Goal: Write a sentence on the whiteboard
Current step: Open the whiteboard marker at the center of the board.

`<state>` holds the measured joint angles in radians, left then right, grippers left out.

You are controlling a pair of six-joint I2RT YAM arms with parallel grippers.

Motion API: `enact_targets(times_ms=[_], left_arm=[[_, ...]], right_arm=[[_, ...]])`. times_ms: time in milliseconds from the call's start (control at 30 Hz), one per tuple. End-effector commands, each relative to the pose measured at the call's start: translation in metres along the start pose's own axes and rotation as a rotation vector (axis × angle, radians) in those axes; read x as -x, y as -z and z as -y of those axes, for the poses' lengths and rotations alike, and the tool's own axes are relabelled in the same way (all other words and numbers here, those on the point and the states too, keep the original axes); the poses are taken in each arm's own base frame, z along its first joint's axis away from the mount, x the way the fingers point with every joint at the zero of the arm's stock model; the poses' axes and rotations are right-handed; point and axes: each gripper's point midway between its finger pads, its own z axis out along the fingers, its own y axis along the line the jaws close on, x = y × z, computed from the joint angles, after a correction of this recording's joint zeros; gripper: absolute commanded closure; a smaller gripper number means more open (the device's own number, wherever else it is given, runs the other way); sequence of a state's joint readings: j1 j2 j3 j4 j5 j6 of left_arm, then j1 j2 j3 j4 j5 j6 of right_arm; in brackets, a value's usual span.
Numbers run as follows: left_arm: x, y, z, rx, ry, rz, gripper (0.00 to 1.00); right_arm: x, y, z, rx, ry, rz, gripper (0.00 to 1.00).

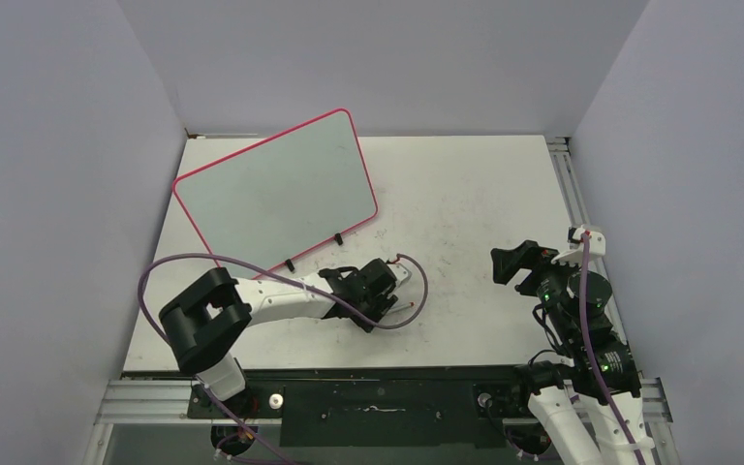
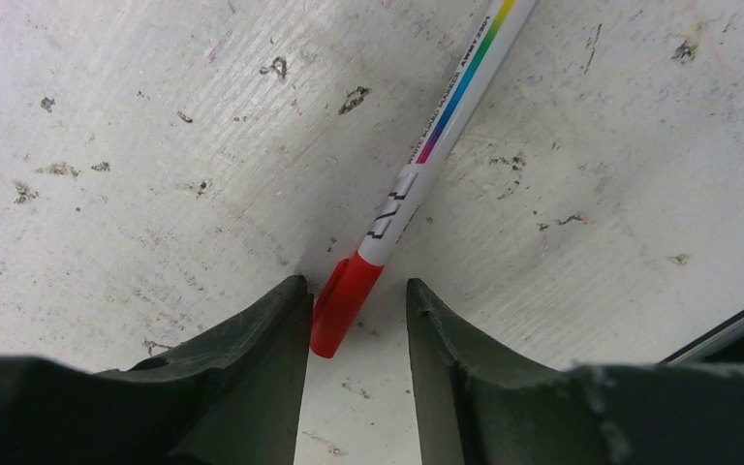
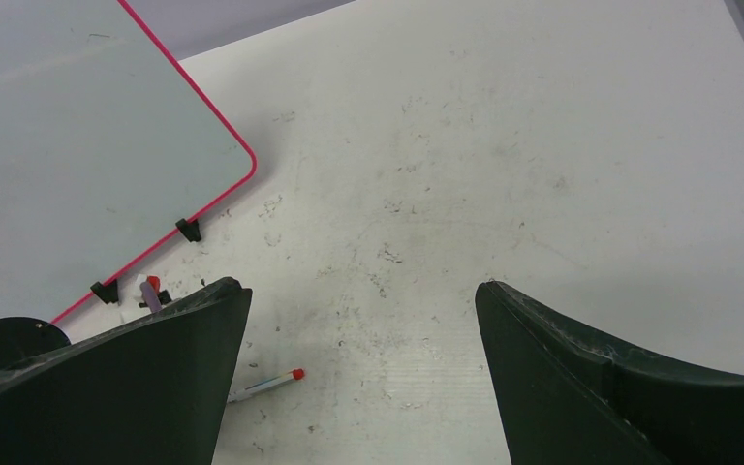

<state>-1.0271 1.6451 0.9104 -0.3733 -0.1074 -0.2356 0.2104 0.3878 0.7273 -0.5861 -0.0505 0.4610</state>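
Note:
The whiteboard (image 1: 276, 189) lies at the back left of the table, pale grey with a red-pink rim and blank; it also shows in the right wrist view (image 3: 68, 145). A white marker (image 2: 417, 165) with a rainbow stripe and a red cap (image 2: 344, 300) lies on the table. My left gripper (image 2: 354, 283) is open and low over the table, its jaws either side of the cap, which touches the left finger (image 2: 271, 339). From above, the left gripper (image 1: 383, 312) sits just in front of the board. My right gripper (image 1: 509, 263) is open, empty and raised at the right (image 3: 360, 286).
The board's two black clip feet (image 1: 337, 239) face the left gripper. A purple cable (image 1: 422, 286) loops beside the left wrist. The marker's far red end (image 3: 296, 374) points toward the right arm. The table top (image 1: 465, 194) is scuffed white, with grey walls around it.

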Motion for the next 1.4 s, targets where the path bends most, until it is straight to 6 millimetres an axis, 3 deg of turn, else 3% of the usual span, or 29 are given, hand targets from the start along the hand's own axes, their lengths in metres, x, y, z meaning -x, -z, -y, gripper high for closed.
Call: enact_targets(times_ms=[0, 267, 400, 700, 900, 1033, 1100, 1167, 1300, 1367], left_arm=[[0.004, -0.003, -0.002, 0.040, -0.049, -0.011, 0.64], [-0.004, -0.004, 0.002, 0.074, -0.081, -0.038, 0.85], [-0.006, -0.002, 0.002, 0.078, -0.049, -0.020, 1.00], [0.033, 0.053, 0.003, 0.043, 0.058, 0.199, 1.00], [0.057, 0.110, -0.011, 0.021, 0.072, 0.311, 1.00], [0.070, 0.142, -0.025, -0.027, 0.028, 0.386, 1.00], [0.073, 0.152, -0.016, -0.095, -0.077, 0.431, 1.00], [0.073, 0.156, -0.001, -0.183, -0.159, 0.474, 1.00], [0.061, 0.147, 0.015, -0.285, -0.243, 0.494, 1.00], [0.054, 0.148, 0.019, -0.310, -0.271, 0.469, 1.00]], right_arm=[[0.006, -0.003, -0.005, 0.017, -0.008, 0.020, 0.10], [0.001, -0.007, -0.004, 0.018, -0.015, 0.008, 0.10], [-0.002, -0.012, -0.005, 0.023, -0.019, 0.001, 0.10], [-0.034, -0.035, -0.014, 0.089, -0.029, -0.137, 0.10], [-0.060, -0.045, -0.054, 0.327, -0.025, -0.301, 0.10], [-0.074, -0.034, -0.097, 0.604, -0.059, -0.462, 0.10], [-0.078, -0.026, -0.113, 0.725, -0.083, -0.523, 0.10], [-0.079, -0.019, -0.126, 0.805, -0.095, -0.558, 0.09], [-0.077, -0.011, -0.138, 0.867, -0.096, -0.581, 0.03], [-0.079, -0.007, -0.142, 0.885, -0.090, -0.598, 0.06]])
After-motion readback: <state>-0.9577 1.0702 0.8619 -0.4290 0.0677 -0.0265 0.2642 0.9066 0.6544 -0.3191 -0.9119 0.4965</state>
